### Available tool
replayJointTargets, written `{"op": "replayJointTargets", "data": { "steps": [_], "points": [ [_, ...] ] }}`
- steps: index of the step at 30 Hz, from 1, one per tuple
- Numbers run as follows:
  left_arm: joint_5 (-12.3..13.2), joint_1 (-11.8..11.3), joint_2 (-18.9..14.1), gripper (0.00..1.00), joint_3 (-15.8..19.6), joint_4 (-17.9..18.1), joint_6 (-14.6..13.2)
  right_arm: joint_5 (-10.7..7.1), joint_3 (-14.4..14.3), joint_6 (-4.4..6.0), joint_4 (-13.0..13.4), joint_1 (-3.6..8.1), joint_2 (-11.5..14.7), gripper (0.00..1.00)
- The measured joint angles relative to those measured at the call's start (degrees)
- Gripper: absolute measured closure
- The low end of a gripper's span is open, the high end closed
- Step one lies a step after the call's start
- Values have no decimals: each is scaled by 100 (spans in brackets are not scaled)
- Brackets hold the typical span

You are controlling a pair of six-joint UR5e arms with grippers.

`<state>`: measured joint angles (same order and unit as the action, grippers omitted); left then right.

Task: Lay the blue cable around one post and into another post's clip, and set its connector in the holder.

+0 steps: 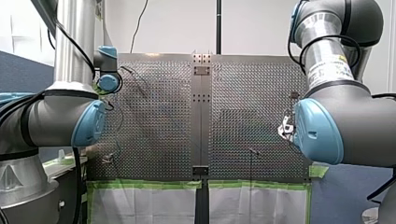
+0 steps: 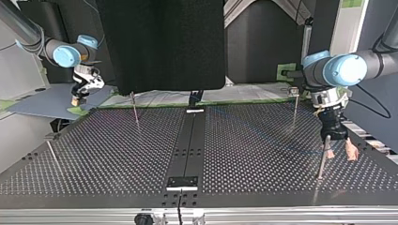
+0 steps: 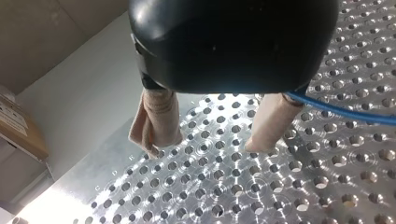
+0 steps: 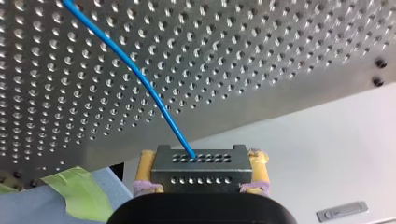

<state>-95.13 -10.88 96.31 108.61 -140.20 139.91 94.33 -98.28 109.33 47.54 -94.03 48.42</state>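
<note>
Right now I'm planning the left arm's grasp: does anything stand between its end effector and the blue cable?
Nothing visible does. My left end effector is open, and the cable runs close past the outer side of one pad, over the table. Its connector is clamped in my right end effector.

Under the left claw [image 3: 212, 140], the table [image 3: 224, 186] is perforated metal, bright and reflective. The claw's body is smooth, glossy black; its beige pads [image 3: 159, 121] look cloth-wrapped and rough. Ahead of the right claw [image 4: 201, 161], the blue cable [image 4: 140, 79] has a smooth plastic sheath. The connector [image 4: 201, 168] between its yellow pads [image 4: 148, 165] looks matt grey metal.
</note>
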Motion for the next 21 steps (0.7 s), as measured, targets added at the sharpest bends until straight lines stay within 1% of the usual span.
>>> {"op": "replayJointTargets", "data": {
  "steps": [5,7,10,17,21],
  "points": [
    [0,-6,-3,0,0,0,0,-155,-31,-226,-226,-81,237,100],
    [0,-7,-3,0,0,0,1,-229,-28,-304,-306,-90,316,100],
    [0,-6,-3,0,0,0,-2,-378,-8,-457,-458,-83,469,100],
    [1,-4,-4,0,0,0,2,-742,150,-821,-823,-68,835,100],
    [11,-6,-5,0,0,0,9,-931,258,-988,-1013,-55,1024,100]
  ]
}}
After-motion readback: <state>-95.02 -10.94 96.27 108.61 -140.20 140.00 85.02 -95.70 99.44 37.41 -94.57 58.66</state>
